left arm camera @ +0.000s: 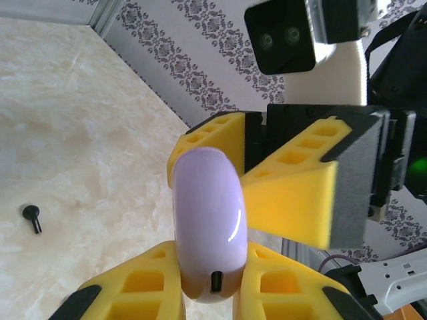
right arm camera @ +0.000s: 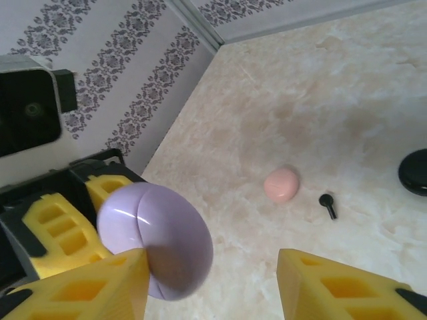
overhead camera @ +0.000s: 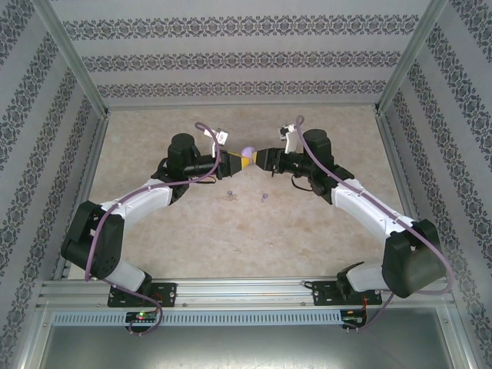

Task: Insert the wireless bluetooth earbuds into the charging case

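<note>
Beige, marbled stone-look laminate covers the table (overhead camera: 231, 246), boxed in on three sides by walls (overhead camera: 231, 58) papered in pale stripes with dark floral bands. Bare aluminium posts (overhead camera: 73, 61) stand at the corners.

Over the middle of it the left arm (overhead camera: 131, 201) and right arm (overhead camera: 369, 207), white and black, reach in until their yellow tips nearly meet. The left gripper (overhead camera: 240, 161) is clamped tight on the case (left arm camera: 208, 213) and holds it in the air, off the table. The right gripper (right arm camera: 212, 260) faces it with jaws spread, one finger on either side of the case and a gap showing on one side.

The case is pale purple, glossy and rounded like a pebble. A fine seam runs across it and there is a small dark slot at one end.

Down on the table lie a pink disc (right arm camera: 281, 184) and, well apart from it, a black disc (right arm camera: 415, 171). Just beside the pink one is a tiny black earbud (right arm camera: 327, 205) with a short stem, lying flat. From above, two pale specks (overhead camera: 229, 195) sit near the arms, too small to make out.
</note>
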